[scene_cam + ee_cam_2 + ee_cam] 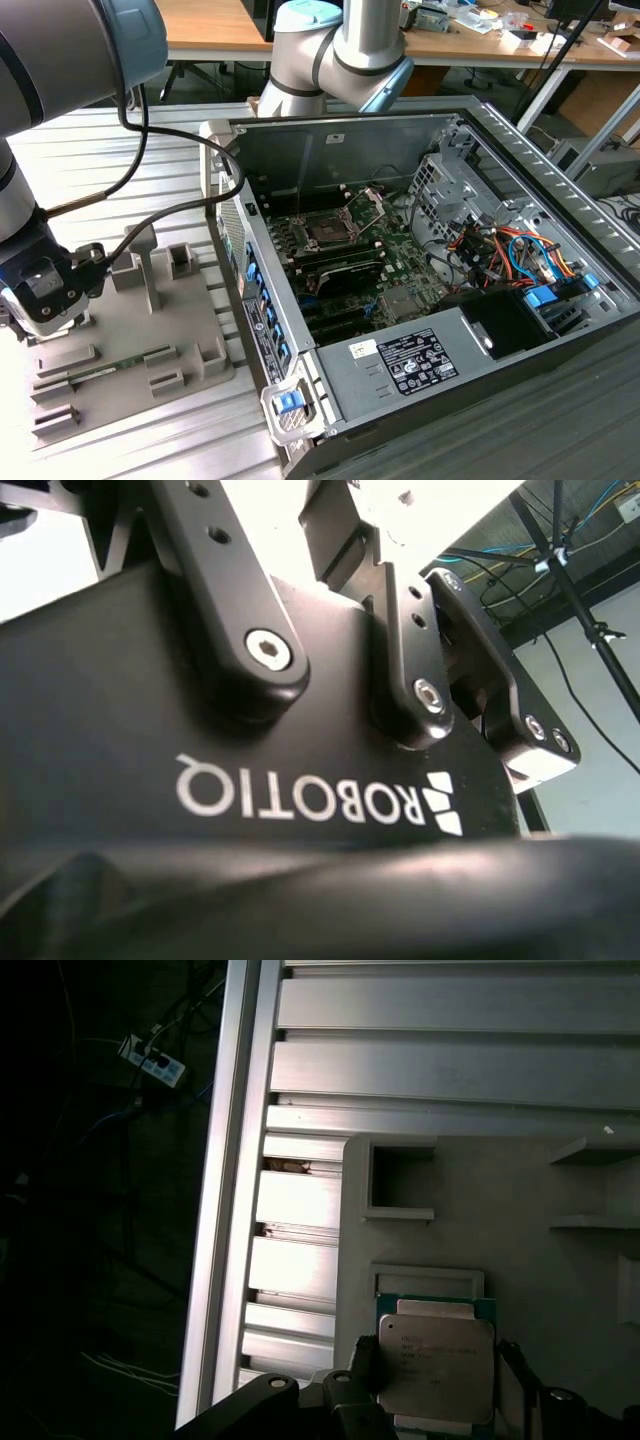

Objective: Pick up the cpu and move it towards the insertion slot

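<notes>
Looks like a pinch on the cpu (436, 1355) by two opposite edges from the gripper (436, 1385), though can't swear to real contact. Down at the grey fixture tray (560, 1290), well apart from the insertion slot (328, 230). Probably light, stiff, slick on top, fragile underneath, so edges only. Got the case wall (255, 300) in between, plus a memory stick (100, 372) lying on the tray.

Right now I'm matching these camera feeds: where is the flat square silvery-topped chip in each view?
First wrist view: the flat, silvery-topped cpu is in plain sight against the grey moulded tray.
Exterior view: hidden by the black gripper at the exterior view's left edge, above the same tray.
Second wrist view: hidden behind the gripper's body.
Shared landmark: that tray.
</notes>
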